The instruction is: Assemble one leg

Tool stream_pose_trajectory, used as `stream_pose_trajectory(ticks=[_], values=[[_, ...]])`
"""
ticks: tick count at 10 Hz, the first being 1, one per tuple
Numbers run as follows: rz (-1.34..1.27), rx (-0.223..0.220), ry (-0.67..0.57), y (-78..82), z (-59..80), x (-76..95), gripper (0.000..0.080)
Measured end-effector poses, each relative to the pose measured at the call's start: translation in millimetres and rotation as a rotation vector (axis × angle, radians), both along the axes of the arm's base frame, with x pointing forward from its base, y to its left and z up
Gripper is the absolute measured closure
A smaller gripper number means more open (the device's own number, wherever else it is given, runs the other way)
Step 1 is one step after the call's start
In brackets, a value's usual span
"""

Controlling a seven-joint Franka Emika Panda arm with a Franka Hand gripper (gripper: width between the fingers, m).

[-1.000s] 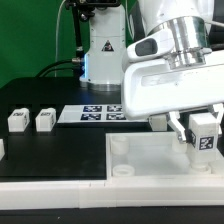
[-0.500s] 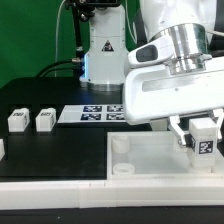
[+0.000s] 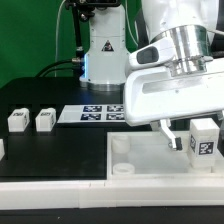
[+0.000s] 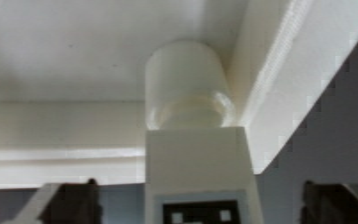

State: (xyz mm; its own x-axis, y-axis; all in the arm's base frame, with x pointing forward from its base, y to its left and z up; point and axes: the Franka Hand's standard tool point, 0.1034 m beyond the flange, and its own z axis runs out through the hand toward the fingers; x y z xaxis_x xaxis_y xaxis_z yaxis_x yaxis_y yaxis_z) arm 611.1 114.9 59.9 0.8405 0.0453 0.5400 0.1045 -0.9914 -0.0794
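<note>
A leg (image 3: pixel 203 140), a small white post with a black-and-white tag, stands upright at the near right corner of the big white tray (image 3: pixel 150 165). My gripper (image 3: pixel 199 134) is over it with the fingers spread to either side of it. One finger (image 3: pixel 172 136) shows apart from the leg. In the wrist view the leg (image 4: pixel 202 165) stands in the middle, and the dark fingertips (image 4: pixel 69 203) are clear of it on both sides around the gripper's middle (image 4: pixel 206 206). The leg's far end meets a rounded corner socket (image 4: pixel 185 75) of the tray (image 4: pixel 69 60).
Two more legs (image 3: pixel 17 121) (image 3: pixel 44 121) lie on the black table at the exterior view's left, and a third peeks in at the left edge (image 3: pixel 2 150). The marker board (image 3: pixel 95 113) lies behind the tray. The robot base (image 3: pixel 100 50) stands at the back.
The fingers have spread apart and let go of the leg. The leg stays upright at the tray's corner.
</note>
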Motion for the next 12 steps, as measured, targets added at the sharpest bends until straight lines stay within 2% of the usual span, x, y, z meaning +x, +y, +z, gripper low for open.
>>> stream_pose_trajectory(ticks=[1,2,3,8,10,12], values=[[0.000,0.000,0.001,0.0,-0.4,-0.2,0.0213],[0.000,0.000,0.001,0.0,-0.7,-0.4,0.0163],[0.000,0.000,0.002,0.0,-0.9,-0.5,0.0154],[0.001,0.000,0.009,-0.2,-0.7,-0.7,0.0151],[0.008,0.003,0.027,-0.5,20.4,3.8,0.0151],[0.016,0.006,0.077,-0.5,29.4,6.2,0.0151]])
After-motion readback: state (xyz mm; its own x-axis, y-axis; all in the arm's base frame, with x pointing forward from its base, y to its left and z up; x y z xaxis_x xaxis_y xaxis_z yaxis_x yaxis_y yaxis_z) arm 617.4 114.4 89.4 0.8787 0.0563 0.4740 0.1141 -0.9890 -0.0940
